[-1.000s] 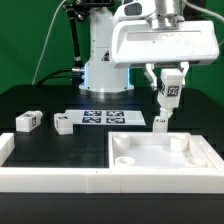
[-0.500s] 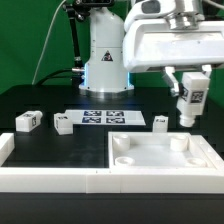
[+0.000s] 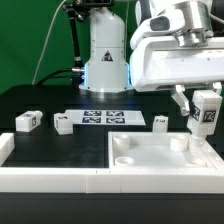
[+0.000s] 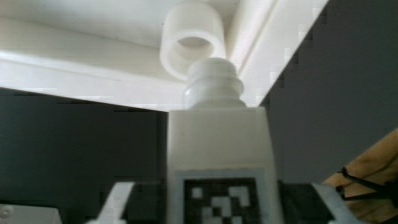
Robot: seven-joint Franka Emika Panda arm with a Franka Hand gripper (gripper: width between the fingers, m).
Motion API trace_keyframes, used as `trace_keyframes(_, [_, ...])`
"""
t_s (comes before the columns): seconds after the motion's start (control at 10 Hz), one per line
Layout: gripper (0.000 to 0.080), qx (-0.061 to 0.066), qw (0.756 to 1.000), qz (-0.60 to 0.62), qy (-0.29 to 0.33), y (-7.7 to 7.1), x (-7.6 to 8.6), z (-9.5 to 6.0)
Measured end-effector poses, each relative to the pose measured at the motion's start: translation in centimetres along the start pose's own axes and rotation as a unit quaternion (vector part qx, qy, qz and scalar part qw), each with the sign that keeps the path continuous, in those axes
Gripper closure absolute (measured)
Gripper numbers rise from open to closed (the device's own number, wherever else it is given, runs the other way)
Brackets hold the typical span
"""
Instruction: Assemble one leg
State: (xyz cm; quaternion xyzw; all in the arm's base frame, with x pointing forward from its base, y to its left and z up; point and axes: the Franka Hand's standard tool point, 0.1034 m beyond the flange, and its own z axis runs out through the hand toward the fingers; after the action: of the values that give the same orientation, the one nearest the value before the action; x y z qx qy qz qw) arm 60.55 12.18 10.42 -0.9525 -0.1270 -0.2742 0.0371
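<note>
Exterior view: off-arm camera fronting table [image 3: 40, 100], little above tabletop height, facing arm base [image 3: 104, 60] at far side; mid distance, whole work area in frame, marker board [image 3: 105, 118] mid-scene, large white piece [image 3: 160, 168] nearest lens

Wrist view: looks along held leg [image 4: 221, 150] from very close, leg fills frame centre, focus soft, corner socket [image 4: 192, 43] beyond leg tip

Shared: leg [image 3: 206, 113] and edge of large white piece, at exterior view's right
</note>
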Motion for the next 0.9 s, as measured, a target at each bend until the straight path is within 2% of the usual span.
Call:
trace_keyframes(0.3, [0.0509, -0.003, 1.000, 0.000, -0.004, 0.8, -0.4, 0.6])
trace_keyframes(0.5, [0.0509, -0.003, 1.000, 0.001, -0.003, 1.1, 0.1, 0.9])
trace_keyframes(0.9, [0.0509, -0.003, 1.000, 0.003, -0.003, 1.0, -0.9, 2.2])
